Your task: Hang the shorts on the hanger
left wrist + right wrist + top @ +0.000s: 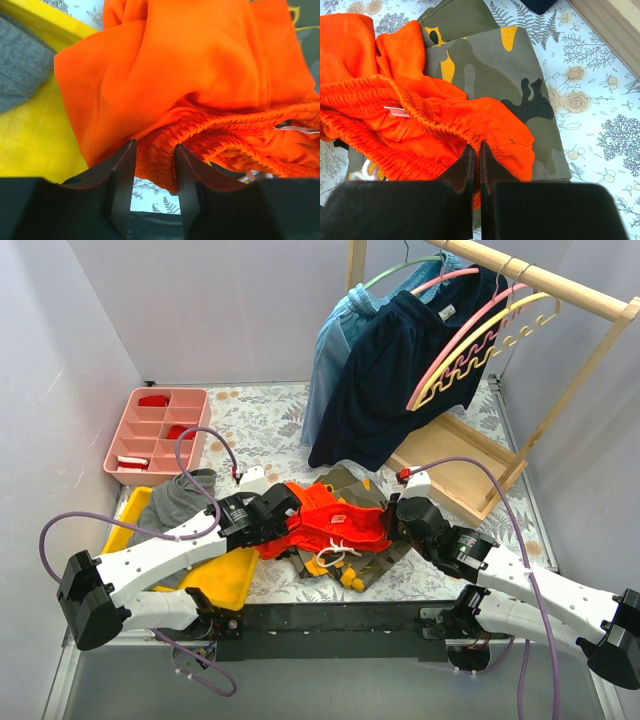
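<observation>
Arms: left arm (150, 560) and right arm (530, 580) reach from the near edge toward the middle, one on each side of the shorts (335, 525).
Desk: the floral-covered desk (270, 420) carries the clothes.
Rack: a wooden rack (560, 290) stands at the far right, with garments and hangers on its rail.
Shorts: bunched at the near middle, lying on a camouflage garment (350, 480); the waistband spans from the left gripper (154, 146) to the right gripper (476, 147).
Hanger: the pink hanger (447, 343) hangs on the rack rail just beside a yellow hanger (480, 355), well apart from the shorts.
Left gripper: closing on the left end of the waistband, bunched elastic between its fingers.
Right gripper: fingers almost together, pinching a thin fold at the shorts' right edge.
</observation>
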`<state>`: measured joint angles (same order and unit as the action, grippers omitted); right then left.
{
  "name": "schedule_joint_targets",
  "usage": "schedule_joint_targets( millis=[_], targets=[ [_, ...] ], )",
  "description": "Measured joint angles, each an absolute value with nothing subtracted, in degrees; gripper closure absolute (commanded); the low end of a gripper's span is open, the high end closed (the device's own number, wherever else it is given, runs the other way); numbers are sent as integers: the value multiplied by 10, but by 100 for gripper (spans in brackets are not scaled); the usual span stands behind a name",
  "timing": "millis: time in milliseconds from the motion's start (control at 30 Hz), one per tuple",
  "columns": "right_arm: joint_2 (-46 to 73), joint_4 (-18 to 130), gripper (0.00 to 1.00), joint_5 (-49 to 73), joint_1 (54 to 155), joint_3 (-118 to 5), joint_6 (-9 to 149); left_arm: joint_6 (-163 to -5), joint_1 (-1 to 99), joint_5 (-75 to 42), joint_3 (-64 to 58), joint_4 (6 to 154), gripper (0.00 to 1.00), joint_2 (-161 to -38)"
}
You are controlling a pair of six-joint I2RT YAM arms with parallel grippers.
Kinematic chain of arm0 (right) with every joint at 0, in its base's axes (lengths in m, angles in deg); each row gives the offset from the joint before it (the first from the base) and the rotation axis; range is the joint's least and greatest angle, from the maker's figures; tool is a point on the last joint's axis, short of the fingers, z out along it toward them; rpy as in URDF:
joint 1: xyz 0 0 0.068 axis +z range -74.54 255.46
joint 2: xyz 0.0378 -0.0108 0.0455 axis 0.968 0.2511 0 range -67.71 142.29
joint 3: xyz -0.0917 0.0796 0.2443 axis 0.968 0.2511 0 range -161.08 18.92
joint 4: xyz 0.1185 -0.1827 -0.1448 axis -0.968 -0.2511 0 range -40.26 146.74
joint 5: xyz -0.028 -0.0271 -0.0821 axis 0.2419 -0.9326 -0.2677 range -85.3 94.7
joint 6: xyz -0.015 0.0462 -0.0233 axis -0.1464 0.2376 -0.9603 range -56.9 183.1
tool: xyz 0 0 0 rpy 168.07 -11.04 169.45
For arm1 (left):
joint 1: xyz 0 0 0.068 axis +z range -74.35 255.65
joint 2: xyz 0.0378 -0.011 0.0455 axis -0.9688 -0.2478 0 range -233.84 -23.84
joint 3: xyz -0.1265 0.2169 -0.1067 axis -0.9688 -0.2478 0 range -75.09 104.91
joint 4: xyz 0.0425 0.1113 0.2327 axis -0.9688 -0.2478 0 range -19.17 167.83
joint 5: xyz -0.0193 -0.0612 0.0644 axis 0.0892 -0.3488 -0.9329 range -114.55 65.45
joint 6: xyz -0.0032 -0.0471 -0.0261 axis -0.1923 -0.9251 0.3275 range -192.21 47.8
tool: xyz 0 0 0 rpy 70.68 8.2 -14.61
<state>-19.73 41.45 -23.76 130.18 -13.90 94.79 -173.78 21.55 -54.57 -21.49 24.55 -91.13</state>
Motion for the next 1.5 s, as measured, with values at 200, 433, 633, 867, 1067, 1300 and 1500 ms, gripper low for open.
schedule_joint_targets(
  millis=[200,433,633,867,1067,1300,1500],
  targets=[
    [-198,404,99,-241,1302,-139,948,-1731,215,-527,-246,266,85,-925],
    [-199,374,99,-262,1302,-165,943,-1695,215,-499,-241,276,100,-923],
    [-191,331,99,-330,1302,-333,897,-1610,215,-572,-19,227,100,-899],
    [-158,354,99,-397,1302,-611,793,-1396,215,-609,396,250,100,-977],
    [-145,354,99,-406,1302,-693,769,-1338,215,-607,422,268,100,-1013],
    [-182,312,99,-356,1298,-424,887,-1406,306,-485,-25,340,100,-893],
    [-129,289,99,-247,1250,-240,961,-1445,330,-351,-248,412,100,-945]
  ],
)
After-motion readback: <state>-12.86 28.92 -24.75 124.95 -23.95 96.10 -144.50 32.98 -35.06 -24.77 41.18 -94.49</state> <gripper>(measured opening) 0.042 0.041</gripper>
